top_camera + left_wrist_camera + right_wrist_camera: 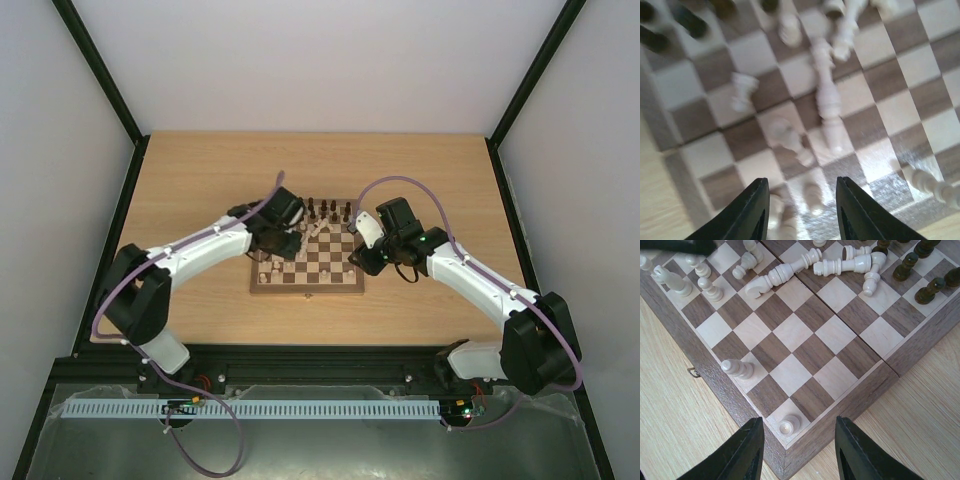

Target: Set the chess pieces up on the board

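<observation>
Small square wooden chessboard (306, 290) with brown frame sits mid light wood tabletop (200, 180). Left gripper (801, 192) spread, empty, low over toppled pale cream chess pieces (829, 100). Right gripper (799, 432) spread, empty, above a board corner; dark brown pieces (927, 290) upright along far edge

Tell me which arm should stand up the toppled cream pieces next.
Left. The left fingers, open, hang right over the toppled cream pieces. The right fingers, also open, hover at a corner of the board by a standing cream piece, with the heap far up that view.
</observation>
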You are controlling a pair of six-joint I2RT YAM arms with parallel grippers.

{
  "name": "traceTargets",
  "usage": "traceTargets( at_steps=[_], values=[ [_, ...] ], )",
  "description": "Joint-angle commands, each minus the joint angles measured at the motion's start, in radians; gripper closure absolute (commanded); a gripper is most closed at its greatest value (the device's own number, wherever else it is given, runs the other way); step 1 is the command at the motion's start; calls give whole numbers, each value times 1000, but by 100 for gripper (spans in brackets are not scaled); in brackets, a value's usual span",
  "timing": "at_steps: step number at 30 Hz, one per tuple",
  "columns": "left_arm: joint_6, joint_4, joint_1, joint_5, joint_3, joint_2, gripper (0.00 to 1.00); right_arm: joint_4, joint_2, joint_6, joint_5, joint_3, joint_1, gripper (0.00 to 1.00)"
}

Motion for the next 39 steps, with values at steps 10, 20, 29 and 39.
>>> traceTargets(
  at_steps=[10, 20, 29, 39],
  values=[
    [-14, 61, 194, 42, 117, 71, 60, -9, 9, -10, -11, -9, -5, 60],
    [-14, 87, 191, 67, 157, 193, 65, -9, 12, -15, -8, -11, -5, 59],
    [-14, 106, 177, 39, 190, 261, 64, -9, 16, -17, -7, -10, -4, 60],
    [-13, 59, 153, -3, 242, 323, 71, -11, 19, -18, -8, -10, -4, 60]
  ],
)
